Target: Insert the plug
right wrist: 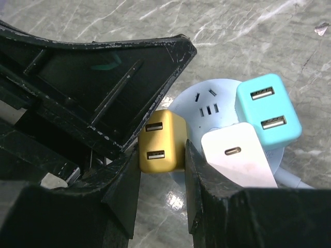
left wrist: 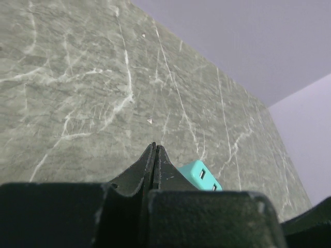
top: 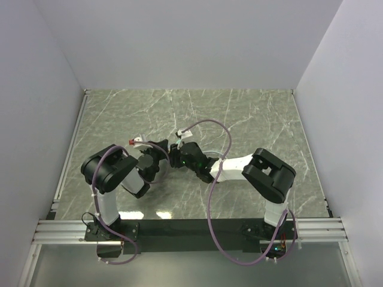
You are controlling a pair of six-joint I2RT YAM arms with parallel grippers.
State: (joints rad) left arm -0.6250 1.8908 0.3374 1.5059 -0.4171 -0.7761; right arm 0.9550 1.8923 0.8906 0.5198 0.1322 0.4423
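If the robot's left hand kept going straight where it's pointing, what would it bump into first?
Probably nothing soon. The shut left hand points over bare green marble tabletop toward the far grey wall. The turquoise square USB charger sits off to its right, likely missed.

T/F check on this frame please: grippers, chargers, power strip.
1. The right gripper is closed on the yellow charger. True.
2. The left gripper is wide open. False: its fingers are pressed together, holding nothing.
3. The teal charger sits on the round power strip. True.
4. The white charger has two USB ports. False: it shows a single oval port.
5. The yellow charger is red. False: yellow.
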